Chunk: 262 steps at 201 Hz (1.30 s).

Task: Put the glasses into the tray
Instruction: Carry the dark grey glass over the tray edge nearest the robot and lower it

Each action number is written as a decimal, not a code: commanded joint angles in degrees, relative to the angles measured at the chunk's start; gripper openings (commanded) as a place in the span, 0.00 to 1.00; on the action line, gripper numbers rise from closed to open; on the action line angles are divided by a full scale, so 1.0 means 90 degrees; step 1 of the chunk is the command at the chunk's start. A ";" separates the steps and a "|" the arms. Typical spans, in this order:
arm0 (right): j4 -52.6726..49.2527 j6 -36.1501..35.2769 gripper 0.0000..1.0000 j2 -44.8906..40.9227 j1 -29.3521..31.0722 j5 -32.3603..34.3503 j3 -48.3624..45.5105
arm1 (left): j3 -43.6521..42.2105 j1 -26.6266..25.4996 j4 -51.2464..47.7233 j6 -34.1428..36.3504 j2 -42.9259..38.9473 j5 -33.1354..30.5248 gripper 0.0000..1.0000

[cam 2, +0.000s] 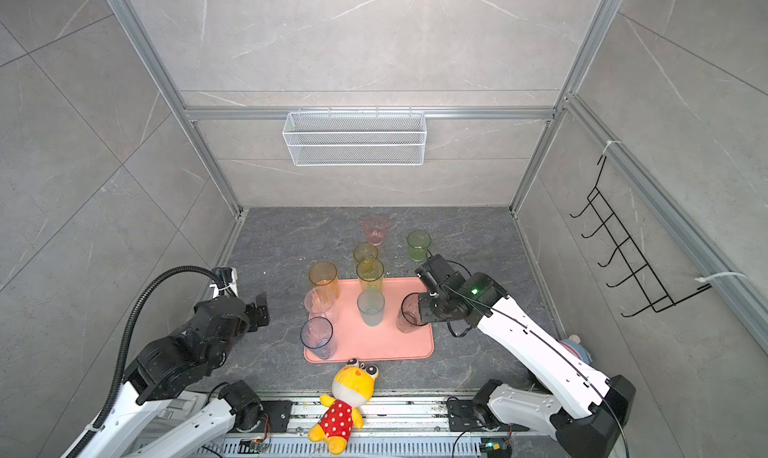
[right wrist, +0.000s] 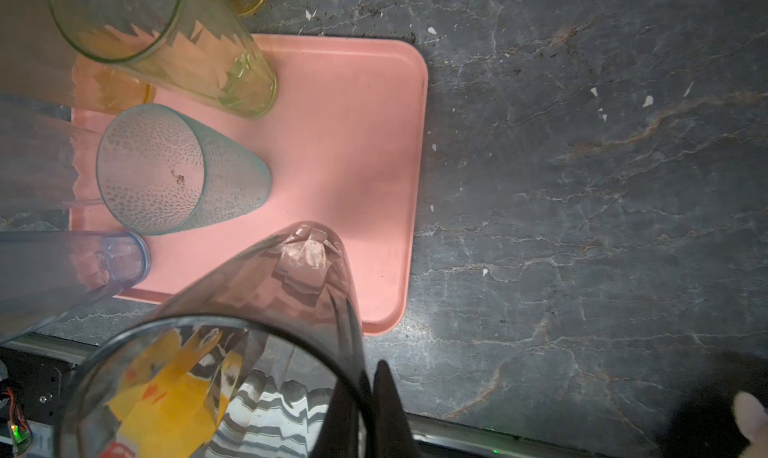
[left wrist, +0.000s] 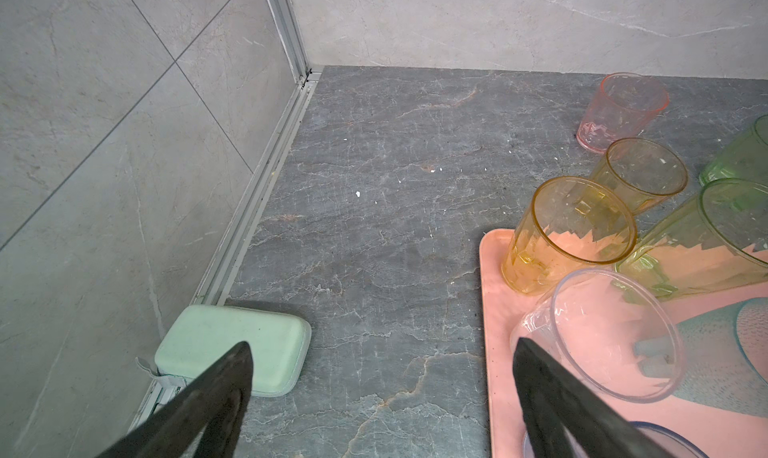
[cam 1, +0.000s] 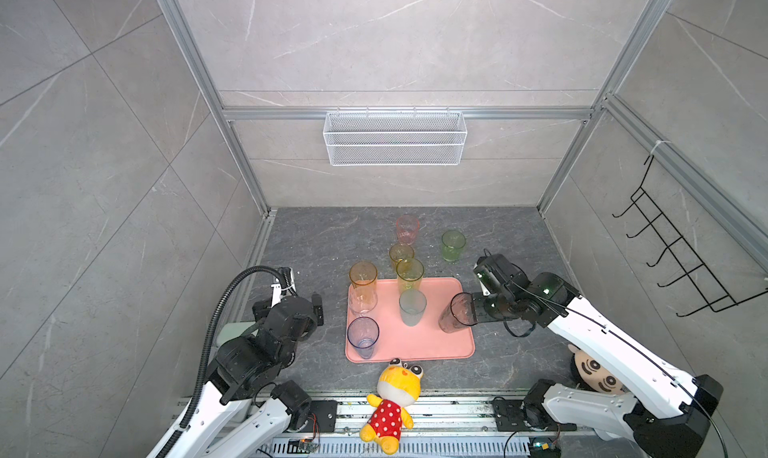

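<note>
**At the tray's right side: sixth glass in hand, three to go**

Between the fingers of my right pincer [right wrist: 371, 410] sat the rim wall of the smoky grey glass [cam 1: 455, 316], pinched tight with one finger inside the mouth and one outside. Its base was over the right part of the tray [cam 1: 415, 339]. I could not tell whether it had touched down, so I counted that placement as unfinished.

My left pincer [left wrist: 380, 345] stood wide open and empty, just off the tray's left edge.

Five glasses stood upright on the tray:
- the teal glass [cam 1: 412, 308]
- the tall yellow glass [cam 1: 409, 275]
- the tall amber glass [cam 1: 363, 275], at the far-left corner
- the clear glass [cam 1: 362, 300]
- the blue glass [cam 1: 363, 335]

Beyond the far edge, on the tabletop, stood the pink glass [cam 1: 407, 229], the short amber glass [cam 1: 401, 255] and the green glass [cam 1: 453, 246]. By my reckoning, one release and three more trips remained.
</note>
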 commanded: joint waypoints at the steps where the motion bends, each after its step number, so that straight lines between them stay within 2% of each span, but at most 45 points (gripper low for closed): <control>1: 0.0243 0.0452 0.00 -0.0107 0.0428 0.0309 -0.0165 | -0.0008 -0.0030 0.0022 -0.0120 -0.0001 -0.0033 0.97; 51: 0.0470 0.0891 0.00 0.0229 0.1416 0.0664 -0.0255 | -0.0001 -0.0027 -0.0015 -0.0139 0.0053 -0.0053 0.97; 106: 0.0788 0.0968 0.00 0.0891 0.1996 0.0690 -0.0002 | -0.0001 -0.0032 -0.0023 -0.0158 0.0043 -0.0072 0.97; 262: 0.1087 0.0940 0.00 0.1781 0.2279 0.0487 0.0436 | -0.0008 -0.0027 -0.0015 -0.0145 0.0097 -0.0072 0.97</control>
